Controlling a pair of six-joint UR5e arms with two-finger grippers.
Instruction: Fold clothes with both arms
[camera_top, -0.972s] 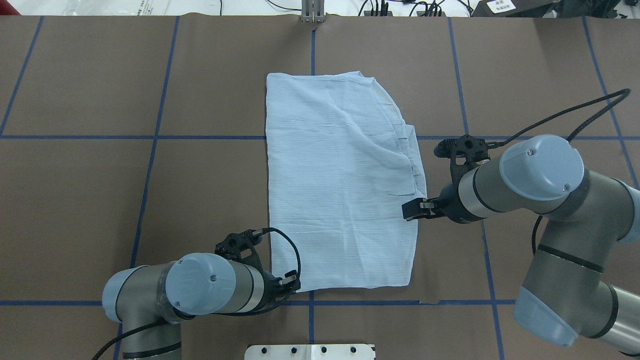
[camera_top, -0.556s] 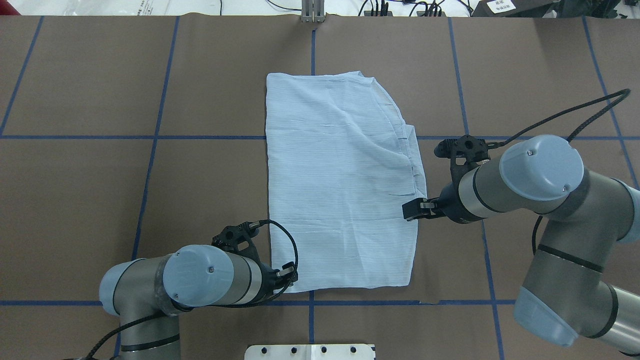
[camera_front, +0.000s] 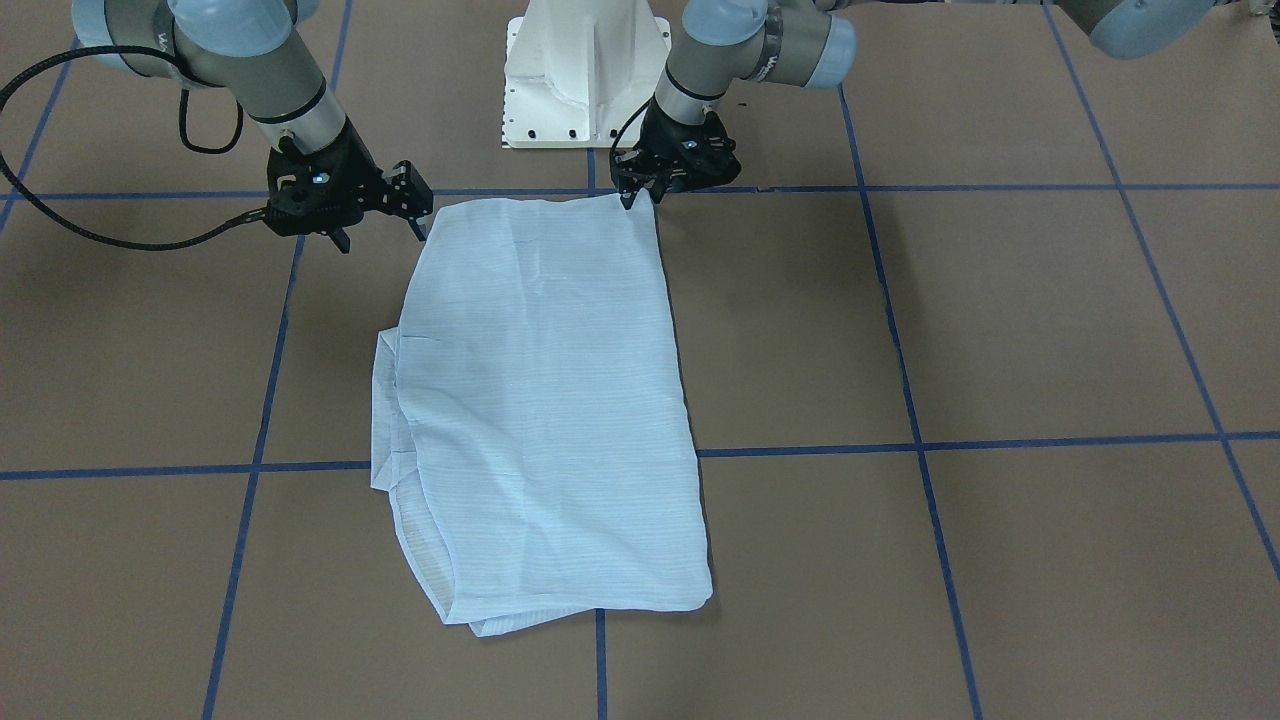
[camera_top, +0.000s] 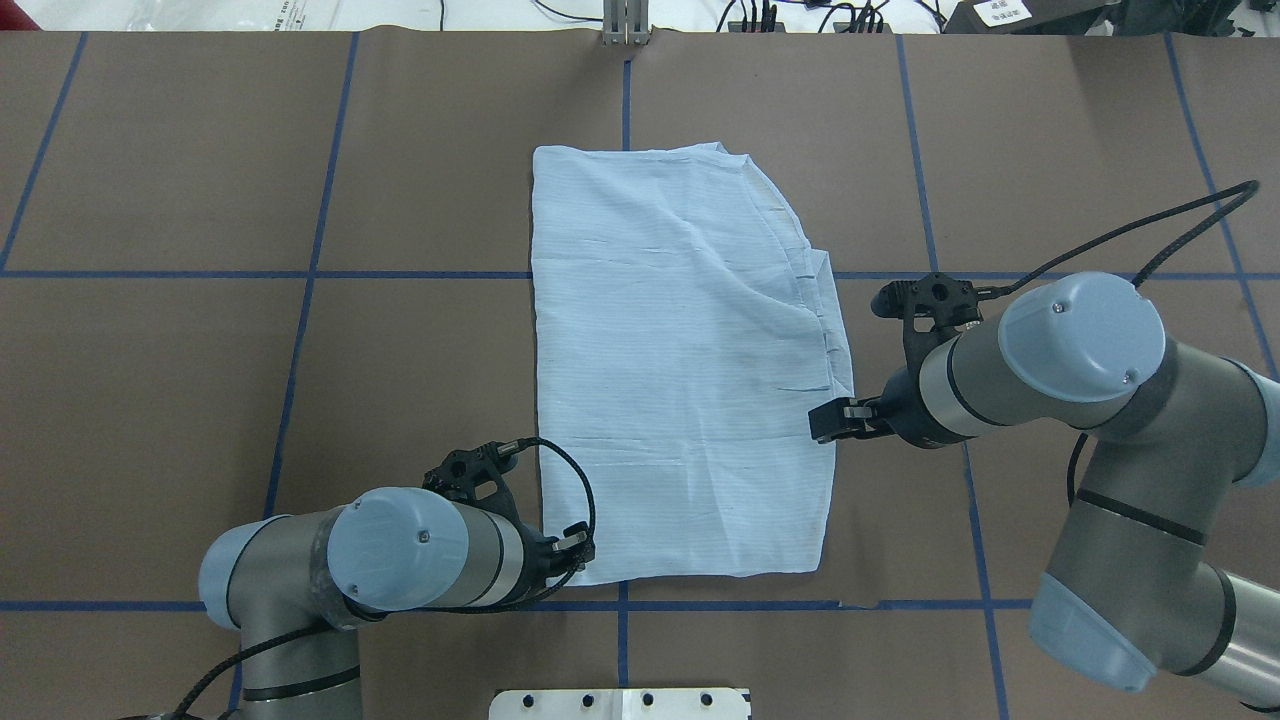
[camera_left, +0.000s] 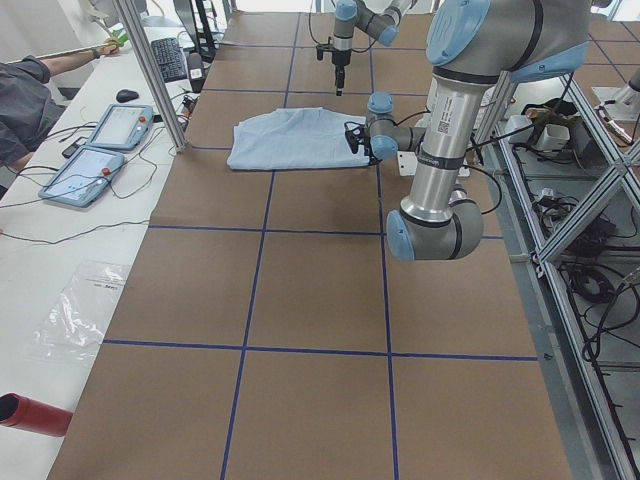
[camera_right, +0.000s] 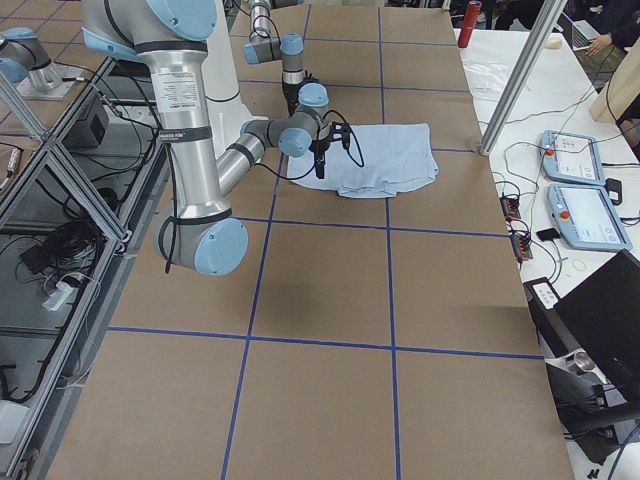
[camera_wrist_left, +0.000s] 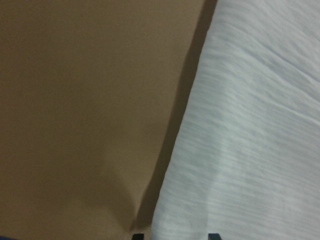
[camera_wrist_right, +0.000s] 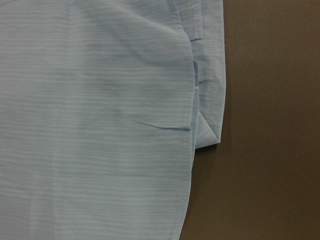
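- Shirt (camera_top: 680, 370): pale blue with fine stripes, folded to a rough rectangle. It lies flat near the middle of the brown surface (camera_top: 200, 400), with its long sides running away from the robot. It crosses one of the blue tape lines (camera_top: 150, 273).
- On the robot's right side the shirt's edge is stepped, with lower layers sticking out past the top layer. The right wrist view shows a short crease there.
- Left arm (camera_top: 400, 550): held low, reaching in from the robot's side of the surface. The left gripper (camera_front: 638, 195) is at the shirt's near-left corner.
- Left fingers (camera_wrist_left: 138, 237): released and set apart. In the left wrist view the two tips stand either side of the cloth's edge, with the corner between them and not pinched. Cannot tell whether the tips touch the surface.
- Right arm (camera_top: 1080, 340): comes in from the right. The right gripper (camera_front: 383, 235) is at the shirt's right edge, on the half nearer the robot.
- Right fingers (camera_front: 418, 205): spread wide, released, holding nothing. One is just beside the cloth edge and the other is over bare surface. Neither shows in the right wrist view, which looks down on the stepped edge.
- White pedestal base (camera_front: 585, 70): between the two arms on the robot's side.
- Left side view: a white side surface (camera_left: 60, 240) carries two handheld screens (camera_left: 122, 125), and a person's sleeve (camera_left: 20, 100) is at the frame edge.
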